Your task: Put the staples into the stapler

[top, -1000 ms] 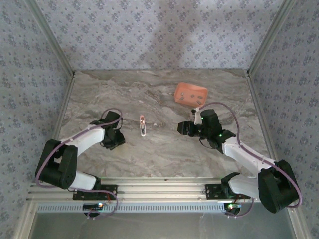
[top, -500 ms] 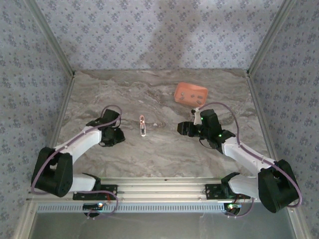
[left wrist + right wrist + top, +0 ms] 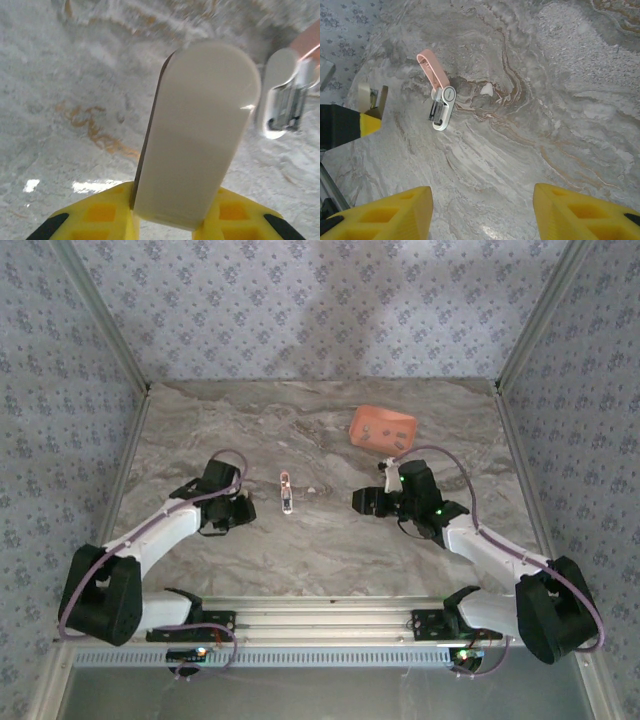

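Roughly front-to-back, stapler (image 3: 287, 492) lying flat, long axis slightly tilted

Left hand (image 3: 244, 511) closed on something; right hand (image 3: 358, 502) open.

The stapler (image 3: 283, 95) is blurred in the left wrist view, and its pink arm runs off the right edge. The left hand (image 3: 175, 62) has its fingers (image 3: 200, 135) around a pale, round-ended piece, with a thin dark line along its side. What the piece is cannot be told. In the right wrist view this hand is cut off by the left edge. There the fingers (image 3: 385, 210) of the right hand (image 3: 358, 501) are cut off at the bottom, their tips in view. A pale speck (image 3: 486, 90) lies just beside the stapler, too small to tell what it is. From above, the dark bits (image 3: 395, 443) in the tray (image 3: 356, 420) are too small to name.
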